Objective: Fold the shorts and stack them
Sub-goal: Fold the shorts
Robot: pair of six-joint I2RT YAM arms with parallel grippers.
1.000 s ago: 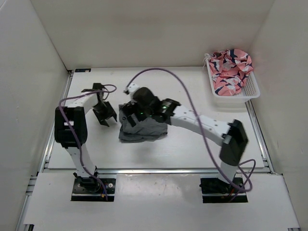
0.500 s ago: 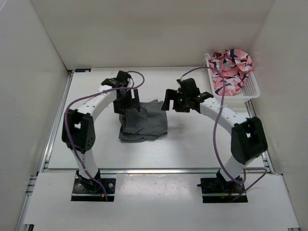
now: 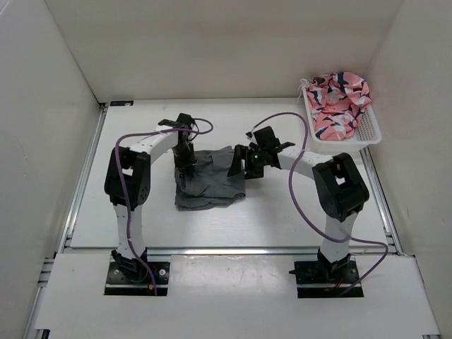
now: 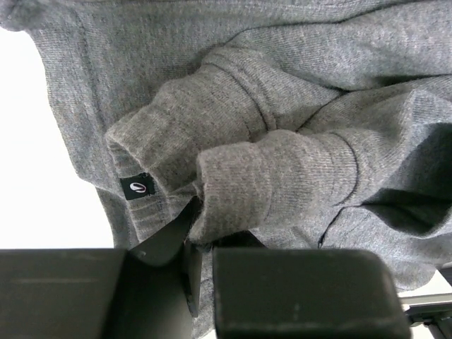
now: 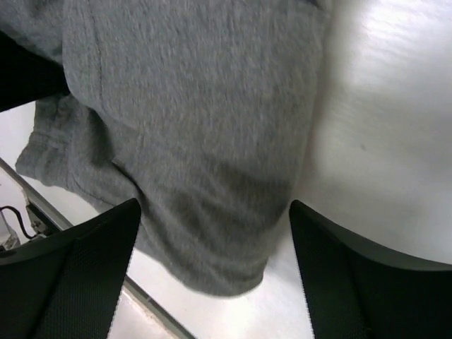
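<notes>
The dark grey shorts (image 3: 212,182) lie bunched in the middle of the table. My left gripper (image 3: 186,162) is down on their upper left edge. In the left wrist view it (image 4: 201,244) is shut on a thick rolled fold of the shorts (image 4: 268,169), next to a small black label (image 4: 137,188). My right gripper (image 3: 239,166) is at the shorts' upper right edge. In the right wrist view it (image 5: 215,265) is wide open and empty, with the grey cloth (image 5: 191,141) below and between the fingers (image 5: 78,272).
A white basket (image 3: 369,133) at the back right holds the pink, white and navy patterned garment (image 3: 339,99). White walls enclose the table on three sides. A metal rail (image 3: 233,249) runs along the near edge.
The right arm pulled off the shorts to the right, then came back to their right edge. The left gripper moved in from the left and closed on the shorts' left edge.
</notes>
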